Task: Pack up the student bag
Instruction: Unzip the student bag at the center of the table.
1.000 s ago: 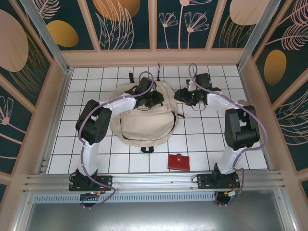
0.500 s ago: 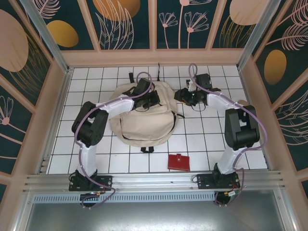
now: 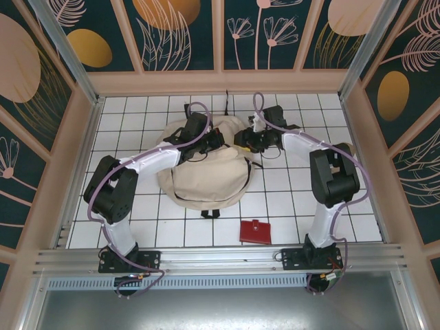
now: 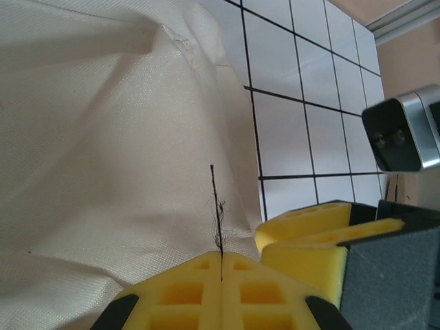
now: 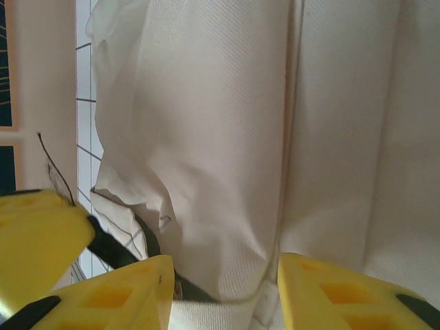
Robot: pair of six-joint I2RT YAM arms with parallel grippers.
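bag (image 3: 206, 182) lies centre, left gripper (image 4: 221, 262) closed tight at its far edge, right gripper (image 5: 223, 275) just right, part open over a fold of it.

The student bag (image 4: 103, 137) is matt cream cloth with a fine, slightly rough weave that creases softly. The fingers of the left hand (image 4: 221, 268) and the right hand (image 5: 221, 282) are matt yellow plastic moulded with shallow recesses. The worktop (image 3: 289, 199) is smooth white tile with a light sheen and dark joints, edged by a brushed metal rail (image 3: 220, 256) and pale wood-look framing (image 3: 220, 82); the red wallet (image 3: 255, 231) looks smooth and leathery, and the left arm (image 3: 148, 159) has a glossy white plastic shell with matt black joints.
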